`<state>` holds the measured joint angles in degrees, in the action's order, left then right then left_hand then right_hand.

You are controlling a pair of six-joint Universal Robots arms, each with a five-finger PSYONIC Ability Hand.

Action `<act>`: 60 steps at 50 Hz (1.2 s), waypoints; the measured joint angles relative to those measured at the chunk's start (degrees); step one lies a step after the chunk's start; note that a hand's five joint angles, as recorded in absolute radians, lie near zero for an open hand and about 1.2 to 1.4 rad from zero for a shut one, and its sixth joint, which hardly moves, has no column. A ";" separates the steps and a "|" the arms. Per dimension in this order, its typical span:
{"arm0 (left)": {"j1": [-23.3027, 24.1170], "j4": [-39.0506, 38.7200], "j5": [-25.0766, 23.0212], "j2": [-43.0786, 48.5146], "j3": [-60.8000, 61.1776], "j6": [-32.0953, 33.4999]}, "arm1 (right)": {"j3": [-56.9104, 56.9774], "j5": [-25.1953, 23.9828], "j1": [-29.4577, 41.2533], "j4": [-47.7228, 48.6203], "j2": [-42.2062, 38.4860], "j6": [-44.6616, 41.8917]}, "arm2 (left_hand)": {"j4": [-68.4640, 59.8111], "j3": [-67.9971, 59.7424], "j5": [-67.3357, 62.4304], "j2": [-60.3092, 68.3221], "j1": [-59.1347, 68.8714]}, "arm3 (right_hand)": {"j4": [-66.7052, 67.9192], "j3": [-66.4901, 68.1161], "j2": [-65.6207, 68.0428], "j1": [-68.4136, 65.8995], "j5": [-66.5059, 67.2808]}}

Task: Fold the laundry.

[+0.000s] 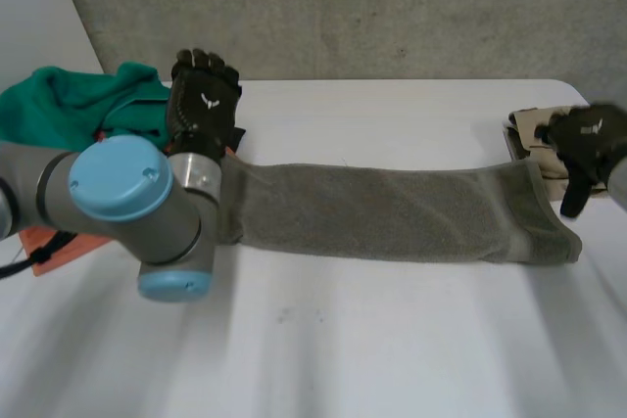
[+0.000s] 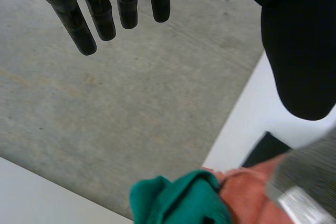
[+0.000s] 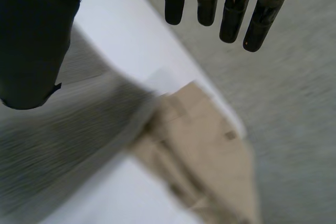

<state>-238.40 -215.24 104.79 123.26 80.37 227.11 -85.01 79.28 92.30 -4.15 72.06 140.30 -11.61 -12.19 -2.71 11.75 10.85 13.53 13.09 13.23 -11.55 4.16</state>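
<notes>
Grey towel (image 1: 392, 217) lies in a long strip across the white bench (image 1: 372, 349), with a concrete wall (image 1: 343, 7) behind. Left hand (image 1: 203, 100) by its left end, beside a green cloth (image 1: 69, 105), fingers straight, holding nothing. Right hand (image 1: 588, 144) near its right end, over a beige cloth (image 1: 522, 129), fingers straight and empty.

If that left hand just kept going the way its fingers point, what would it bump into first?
Probably nothing on the table: the left hand aims its straight fingers past the far edge at the grey concrete wall. The green cloth lies below the palm, not ahead. Depth is unclear.
</notes>
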 measured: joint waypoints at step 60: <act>-3.31 0.38 -0.35 -13.48 14.44 -6.98 | -1.71 -12.14 22.30 30.22 -8.41 -15.47 | 0.00 0.00 0.00 0.00 0.00 | 54.66 54.75 54.41 -45.21 52.41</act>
<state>-241.71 -214.86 104.43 109.78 94.81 220.13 -86.72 67.14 114.60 26.08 63.65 124.83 -11.61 -12.19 -2.71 11.75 10.85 68.20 67.85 67.64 -56.76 56.57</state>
